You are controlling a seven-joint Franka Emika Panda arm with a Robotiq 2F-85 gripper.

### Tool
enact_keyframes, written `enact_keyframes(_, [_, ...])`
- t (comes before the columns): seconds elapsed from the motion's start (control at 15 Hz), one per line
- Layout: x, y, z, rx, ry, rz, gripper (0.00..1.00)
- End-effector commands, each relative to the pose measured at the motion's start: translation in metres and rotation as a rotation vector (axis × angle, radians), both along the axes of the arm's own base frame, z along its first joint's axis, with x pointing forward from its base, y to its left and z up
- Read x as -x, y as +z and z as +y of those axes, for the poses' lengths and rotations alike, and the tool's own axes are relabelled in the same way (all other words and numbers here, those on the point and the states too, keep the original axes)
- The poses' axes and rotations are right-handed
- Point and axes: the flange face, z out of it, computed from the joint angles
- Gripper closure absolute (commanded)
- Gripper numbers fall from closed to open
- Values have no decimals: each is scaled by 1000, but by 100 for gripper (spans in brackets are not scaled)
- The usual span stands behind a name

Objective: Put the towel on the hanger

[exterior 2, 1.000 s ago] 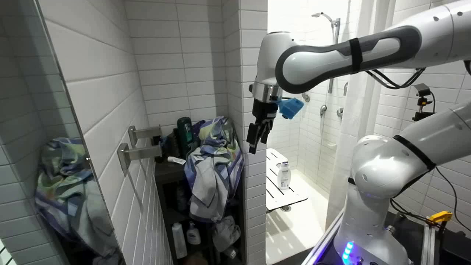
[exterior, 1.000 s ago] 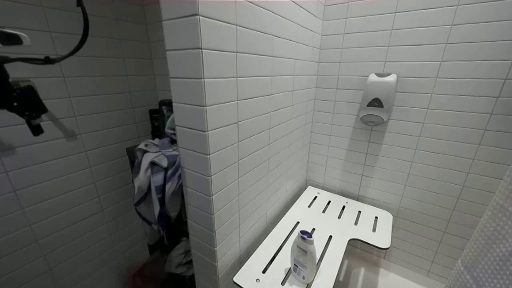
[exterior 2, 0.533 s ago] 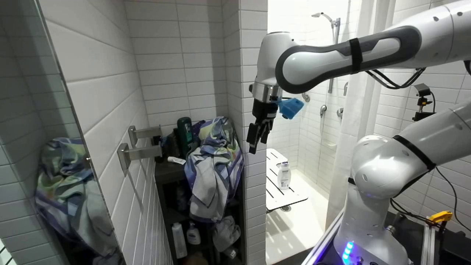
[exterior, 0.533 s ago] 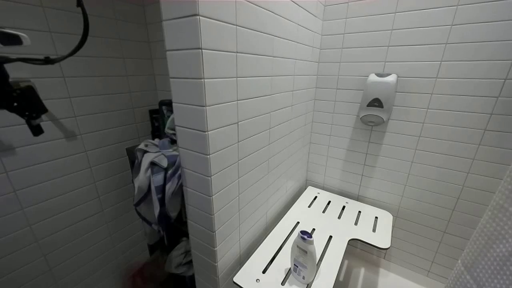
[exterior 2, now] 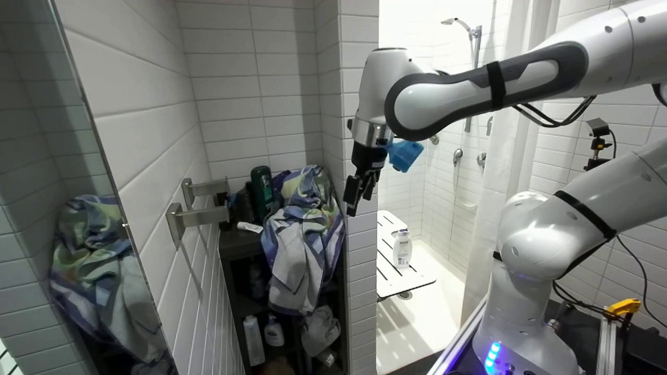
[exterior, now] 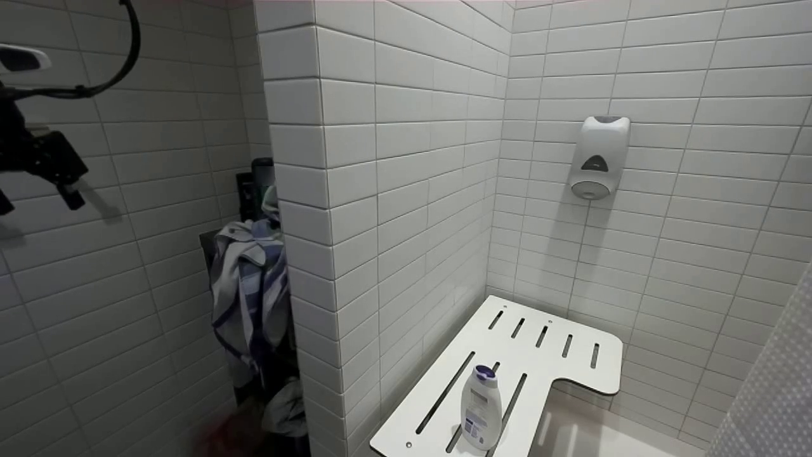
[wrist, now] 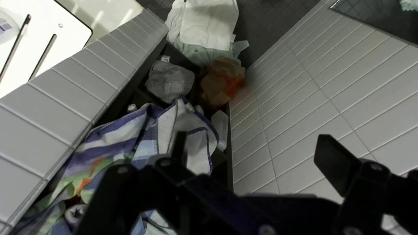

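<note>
gripper [wrist: 254, 147] — spread wide | towel [exterior 2: 302, 239] — draped over shelf [exterior 2: 237, 246], off hanger [exterior 2: 206, 215]

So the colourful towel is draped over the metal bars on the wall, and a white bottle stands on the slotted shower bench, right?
No: the colourful towel is draped over the dark shelf unit, not the metal bars, as an exterior view shows. The white bottle does stand on the slotted shower bench.

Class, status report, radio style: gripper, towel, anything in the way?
Gripper open, nothing held. Towel draped over shelf, not on wall hanger. Green bottle near towel, possible snag.
</note>
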Motion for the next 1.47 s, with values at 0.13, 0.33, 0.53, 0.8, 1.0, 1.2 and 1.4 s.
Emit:
enact_keyframes(0.13, [-51,-17,22,149,96,-47,0])
enact_keyframes(0.33, [-75,-27,31,273,168,-50,0])
enact_keyframes(0.53, [-104,-25,32,432,204,-86,0])
enact_keyframes(0.8, [-107,-28,25,455,196,-57,0])
enact_keyframes(1.0, [-117,-29,26,458,193,-34,0])
enact_keyframes(1.2, [-118,-30,29,484,225,-53,0])
enact_keyframes(1.4, [-134,-30,35,561,312,-137,0])
